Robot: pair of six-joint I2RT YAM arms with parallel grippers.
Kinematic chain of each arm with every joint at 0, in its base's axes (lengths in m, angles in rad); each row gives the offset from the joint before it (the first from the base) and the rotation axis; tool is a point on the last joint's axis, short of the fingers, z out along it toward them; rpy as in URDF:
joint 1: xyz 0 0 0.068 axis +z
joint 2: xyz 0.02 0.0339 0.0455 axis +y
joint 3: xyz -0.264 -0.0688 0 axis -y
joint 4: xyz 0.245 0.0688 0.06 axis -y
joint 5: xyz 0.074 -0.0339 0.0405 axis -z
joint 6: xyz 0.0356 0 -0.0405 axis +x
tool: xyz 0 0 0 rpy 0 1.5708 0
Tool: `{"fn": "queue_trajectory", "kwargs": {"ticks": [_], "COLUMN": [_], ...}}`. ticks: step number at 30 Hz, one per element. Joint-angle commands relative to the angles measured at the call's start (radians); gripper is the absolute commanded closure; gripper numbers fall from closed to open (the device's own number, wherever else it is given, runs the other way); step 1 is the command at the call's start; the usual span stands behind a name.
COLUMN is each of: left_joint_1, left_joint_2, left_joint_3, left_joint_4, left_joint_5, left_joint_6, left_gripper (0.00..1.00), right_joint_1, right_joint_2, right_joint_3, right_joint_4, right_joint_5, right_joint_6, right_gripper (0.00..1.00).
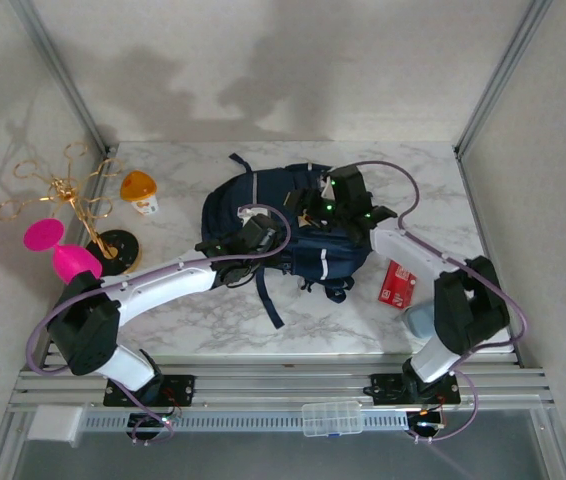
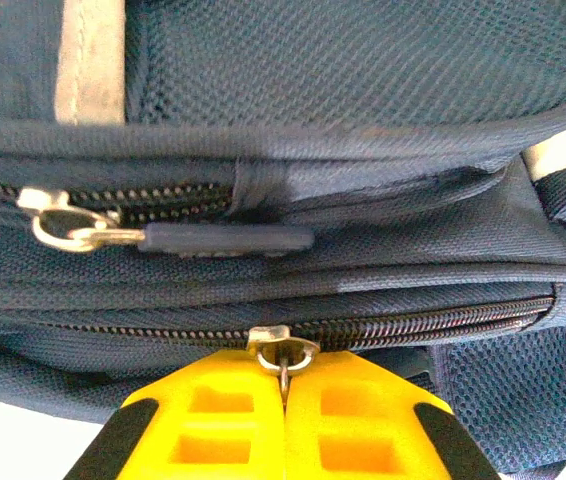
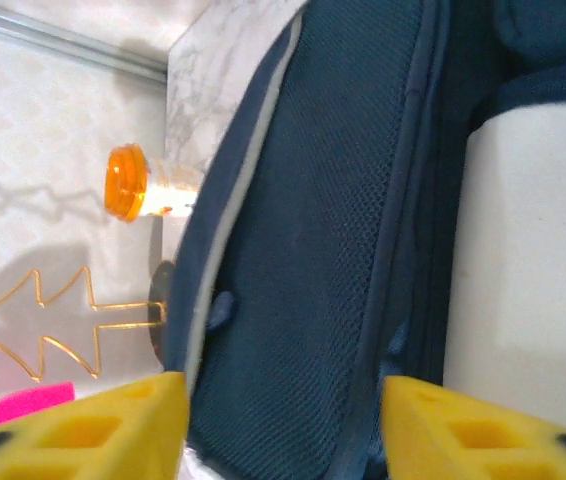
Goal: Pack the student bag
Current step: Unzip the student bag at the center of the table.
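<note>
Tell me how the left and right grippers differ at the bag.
The left gripper is shut, its yellow fingers pressed together; the right gripper stands open, fingers well apart. The left gripper pinches the metal ring of the lower zipper pull on the student bag; the right gripper holds nothing, with the bag's navy mesh seen between its fingers. Both have yellow fingers and are at the student bag.

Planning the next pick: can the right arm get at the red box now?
Probably yes: the right gripper stands open over the bag, and the red box lies clear beside that arm.
</note>
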Motion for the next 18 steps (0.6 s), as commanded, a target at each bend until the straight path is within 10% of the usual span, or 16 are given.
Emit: {"fn": "queue_trajectory", "kwargs": {"ticks": [1,8,18], "left_joint_1": [0.010,0.010,0.010], "left_joint_2": [-0.009,-0.002,0.016], "left_joint_3": [-0.013,-0.024,-0.009], "left_joint_4": [0.059,0.067,0.063], "left_joint_5": [0.019,0.029,0.043], "left_joint_6": [0.004,0.002,0.012], "left_gripper": [1.00,1.00,1.00], "right_joint_1": [-0.010,0.042,0.184], "right_joint_2": [-0.170,-0.297,-0.241], "right_joint_3": [-0.102,-0.370,-0.291], "right_joint_4": [-0.052,0.025,-0.032], "right_joint_5": [0.091,0.154,0.429], "right_joint_6": [-0.020,0.347,0.671], "right_gripper": [0.28,0.26,0.29]}}
